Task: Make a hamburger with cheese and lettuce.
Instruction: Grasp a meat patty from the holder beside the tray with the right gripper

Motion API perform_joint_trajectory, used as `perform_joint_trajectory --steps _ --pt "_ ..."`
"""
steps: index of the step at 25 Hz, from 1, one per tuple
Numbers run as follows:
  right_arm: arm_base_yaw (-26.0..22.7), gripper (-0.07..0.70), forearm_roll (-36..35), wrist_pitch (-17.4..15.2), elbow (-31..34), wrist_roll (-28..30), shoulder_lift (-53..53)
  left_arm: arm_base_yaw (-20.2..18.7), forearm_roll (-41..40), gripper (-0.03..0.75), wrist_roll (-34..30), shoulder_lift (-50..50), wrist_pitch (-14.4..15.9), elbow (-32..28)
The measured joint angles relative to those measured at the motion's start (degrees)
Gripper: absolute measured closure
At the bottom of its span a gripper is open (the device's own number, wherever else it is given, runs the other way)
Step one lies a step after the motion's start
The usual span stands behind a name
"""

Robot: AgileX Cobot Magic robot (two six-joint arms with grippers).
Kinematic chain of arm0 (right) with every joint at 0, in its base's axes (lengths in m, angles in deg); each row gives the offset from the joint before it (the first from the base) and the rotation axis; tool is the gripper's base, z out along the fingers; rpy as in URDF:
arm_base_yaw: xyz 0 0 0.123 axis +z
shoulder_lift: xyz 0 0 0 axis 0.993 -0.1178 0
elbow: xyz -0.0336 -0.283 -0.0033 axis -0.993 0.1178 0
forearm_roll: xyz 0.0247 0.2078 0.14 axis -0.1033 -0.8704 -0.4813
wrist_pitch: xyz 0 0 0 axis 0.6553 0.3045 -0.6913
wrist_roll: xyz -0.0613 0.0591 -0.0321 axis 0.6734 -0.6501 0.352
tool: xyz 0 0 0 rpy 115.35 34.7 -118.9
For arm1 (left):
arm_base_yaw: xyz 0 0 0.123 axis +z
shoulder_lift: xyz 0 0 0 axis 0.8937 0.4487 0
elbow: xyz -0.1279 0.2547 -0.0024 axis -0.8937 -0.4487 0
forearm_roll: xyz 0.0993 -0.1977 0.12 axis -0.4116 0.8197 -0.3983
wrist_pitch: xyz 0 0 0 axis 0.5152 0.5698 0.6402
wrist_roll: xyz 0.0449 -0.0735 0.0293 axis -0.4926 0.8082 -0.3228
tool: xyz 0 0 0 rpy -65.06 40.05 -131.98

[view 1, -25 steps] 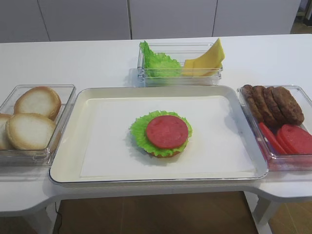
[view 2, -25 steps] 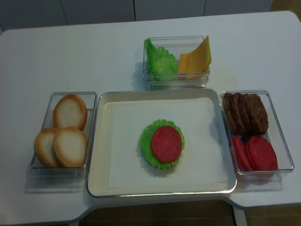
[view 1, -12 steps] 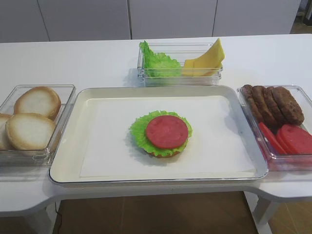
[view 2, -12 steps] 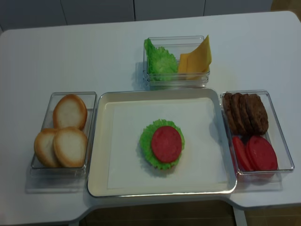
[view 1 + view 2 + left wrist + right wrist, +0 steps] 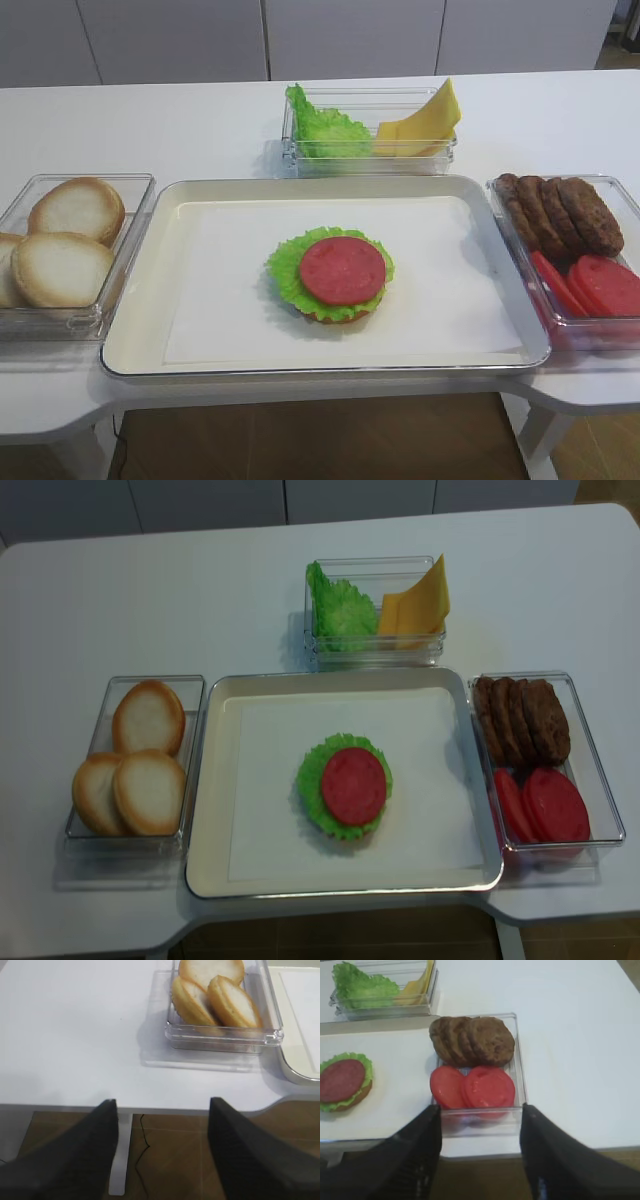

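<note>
The hamburger (image 5: pixel 333 277) sits mid-tray: a tan bun base, a frilly green lettuce rim and a round red slice on top; it also shows at the left of the right wrist view (image 5: pixel 342 1083). Yellow cheese (image 5: pixel 425 125) slices lean in the back clear box beside loose lettuce (image 5: pixel 322 128). My right gripper (image 5: pixel 480 1112) hangs open off the table's front edge, its fingers framing the box of red slices, nothing between them. My left gripper (image 5: pixel 162 1107) is open too, off the front edge near the bun box. Neither arm shows in the exterior views.
A clear box of bun halves (image 5: pixel 62 250) stands left of the metal tray (image 5: pixel 140 300). On the right, a clear box (image 5: pixel 620 335) holds brown patties (image 5: pixel 560 212) and red slices (image 5: pixel 595 285). The cheese-and-lettuce box (image 5: pixel 375 650) stands behind the tray.
</note>
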Motion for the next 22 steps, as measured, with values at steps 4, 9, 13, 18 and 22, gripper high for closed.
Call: perform_joint_trajectory --steps 4,9,13,18,22 --pt "0.0 0.253 -1.0 4.3 -4.4 0.3 -8.8 0.0 0.0 0.288 0.0 0.0 0.0 0.0" --pt "0.0 0.253 -2.8 7.6 -9.5 0.3 -20.6 0.0 0.0 0.288 0.0 0.0 0.0 0.0" --pt "0.0 0.253 -3.8 8.4 -13.7 0.3 -29.1 0.0 0.0 0.288 0.0 0.0 0.0 0.0" --pt "0.3 0.253 -5.4 9.3 -19.4 0.3 -38.2 0.0 0.0 0.288 0.0 0.0 0.0 0.0" --pt "4.8 0.253 -3.4 9.5 -24.2 -0.3 -45.1 0.0 0.0 0.288 0.0 0.0 0.0 0.0"
